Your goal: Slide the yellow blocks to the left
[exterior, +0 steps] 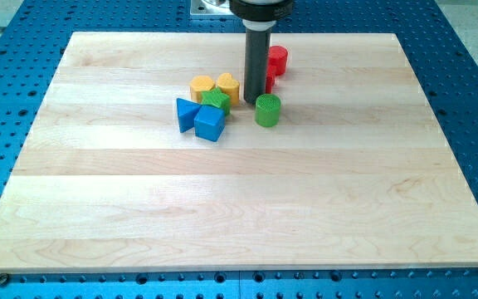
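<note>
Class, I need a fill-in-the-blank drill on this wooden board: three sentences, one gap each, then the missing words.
1. My tip stands just to the view's ____ of the two yellow blocks.
2. The cylinder at the tip's lower right is ____.
3. The cube at the cluster's bottom is ____.

Missing words: right; green; blue

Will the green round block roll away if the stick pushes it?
Probably not. The green cylinder stands upright on its flat end, so it should slide on the smooth wooden board rather than roll. It looks short and wide, so tipping seems unlikely. My tip sits just to its left.
</note>
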